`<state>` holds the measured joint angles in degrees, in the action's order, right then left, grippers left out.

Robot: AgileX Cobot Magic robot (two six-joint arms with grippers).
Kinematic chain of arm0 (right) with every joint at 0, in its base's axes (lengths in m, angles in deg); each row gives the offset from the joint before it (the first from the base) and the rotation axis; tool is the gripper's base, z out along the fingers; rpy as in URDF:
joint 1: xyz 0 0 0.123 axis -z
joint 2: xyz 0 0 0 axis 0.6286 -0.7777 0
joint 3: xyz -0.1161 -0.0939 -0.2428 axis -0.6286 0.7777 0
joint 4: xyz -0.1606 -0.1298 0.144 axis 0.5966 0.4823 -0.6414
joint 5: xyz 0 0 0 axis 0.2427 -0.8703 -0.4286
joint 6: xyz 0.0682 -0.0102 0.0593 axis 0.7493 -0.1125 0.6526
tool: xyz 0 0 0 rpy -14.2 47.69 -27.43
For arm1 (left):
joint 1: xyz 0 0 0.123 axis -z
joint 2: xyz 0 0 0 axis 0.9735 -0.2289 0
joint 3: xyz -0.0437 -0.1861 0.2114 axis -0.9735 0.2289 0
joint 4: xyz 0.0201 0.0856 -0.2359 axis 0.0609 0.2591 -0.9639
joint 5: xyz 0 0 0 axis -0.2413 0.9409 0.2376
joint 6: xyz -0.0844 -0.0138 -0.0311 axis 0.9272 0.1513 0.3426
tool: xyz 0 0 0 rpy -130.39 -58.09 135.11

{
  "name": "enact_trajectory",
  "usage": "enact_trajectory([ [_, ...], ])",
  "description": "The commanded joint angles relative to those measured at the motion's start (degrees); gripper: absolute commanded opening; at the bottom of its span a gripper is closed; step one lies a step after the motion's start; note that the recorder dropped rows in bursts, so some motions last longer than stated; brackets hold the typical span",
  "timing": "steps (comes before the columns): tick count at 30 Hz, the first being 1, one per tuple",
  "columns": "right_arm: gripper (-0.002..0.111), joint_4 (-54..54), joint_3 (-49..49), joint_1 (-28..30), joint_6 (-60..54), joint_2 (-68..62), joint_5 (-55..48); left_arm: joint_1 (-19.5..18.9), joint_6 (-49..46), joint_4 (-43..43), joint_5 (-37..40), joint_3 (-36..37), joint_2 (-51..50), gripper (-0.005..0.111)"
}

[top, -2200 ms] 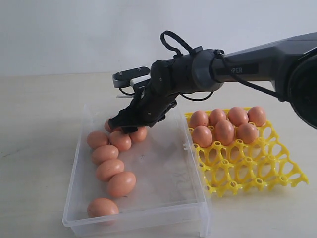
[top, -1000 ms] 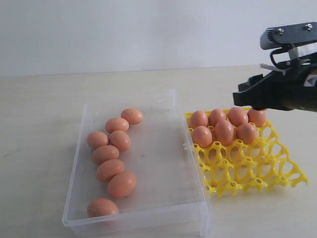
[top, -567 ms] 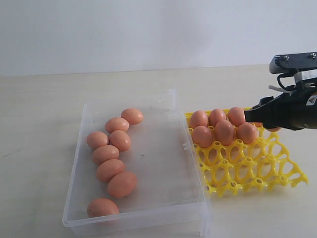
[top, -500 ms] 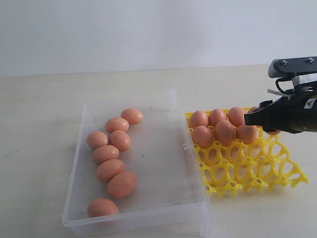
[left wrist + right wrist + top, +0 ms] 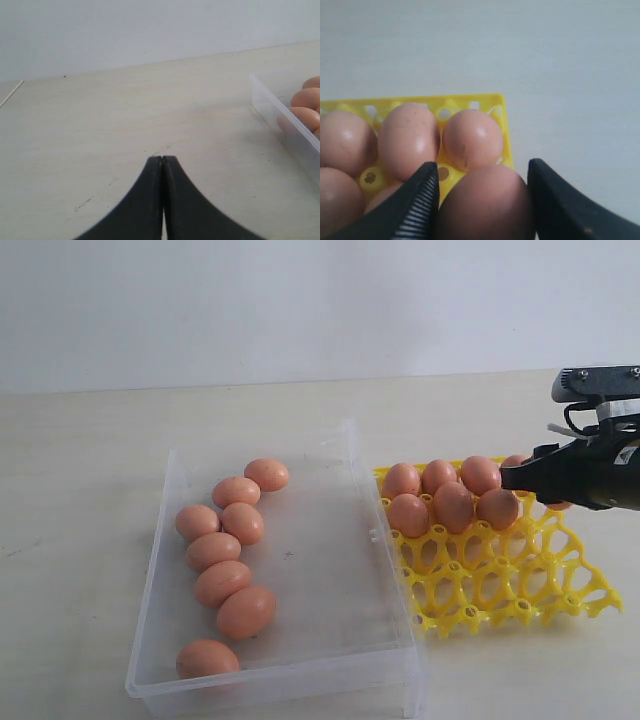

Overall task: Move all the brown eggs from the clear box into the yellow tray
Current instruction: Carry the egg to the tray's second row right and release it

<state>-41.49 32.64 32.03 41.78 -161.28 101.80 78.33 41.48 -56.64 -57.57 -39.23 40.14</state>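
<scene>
eggs (image 5: 222, 582) are split about evenly between the two holders, so the task looks roughly half done. eight lie loose in the box (image 5: 320, 580), strung along the wall farthest from the tray (image 5: 500, 580), from the far end down to the near corner; the rest of the box floor is bare. seven sit in the tray, four in the far row and three in the row next to it, filling from the side nearest the box. an eighth egg (image 5: 482, 205) is clamped between the jaws of the right gripper (image 5: 515, 480), which are spread wide around it; it hangs at the end of the second row, by the tray's edge away from the box, just beside the far-corner egg (image 5: 472, 140). whether it already rests in its cup cannot be told. the tray's near rows are all empty cups, seemingly room enough for what remains. the left gripper (image 5: 163, 165) is pressed closed on nothing and is held well above bare worktop beside the box. what is left, by this reckoning, is to seat and release the held egg, then carry over the eight in the box.
</scene>
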Motion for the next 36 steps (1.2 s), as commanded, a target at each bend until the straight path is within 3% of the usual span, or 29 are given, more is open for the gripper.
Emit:
enact_trajectory([
  [1, 0.0, -0.06, -0.16, 0.41, -0.73, -1.8, 2.98, 0.08, 0.35, 0.08, -0.77, -0.23, -0.04, 0.0],
  [24, 0.001, -0.06, -0.16, 0.41, -0.96, -3.85, 8.05, 0.08, 0.35, 0.08, -0.77, -0.23, -0.04, 0.0],
  [32, 0.021, -0.06, -0.16, 0.41, -0.95, -3.85, 8.31, 0.08, 0.35, 0.08, -0.77, -0.23, -0.04, 0.0],
  [36, 0.037, -0.06, -0.16, 0.41, -0.95, -3.85, 8.43, 0.08, 0.35, 0.08, -0.77, -0.23, -0.04, 0.0],
])
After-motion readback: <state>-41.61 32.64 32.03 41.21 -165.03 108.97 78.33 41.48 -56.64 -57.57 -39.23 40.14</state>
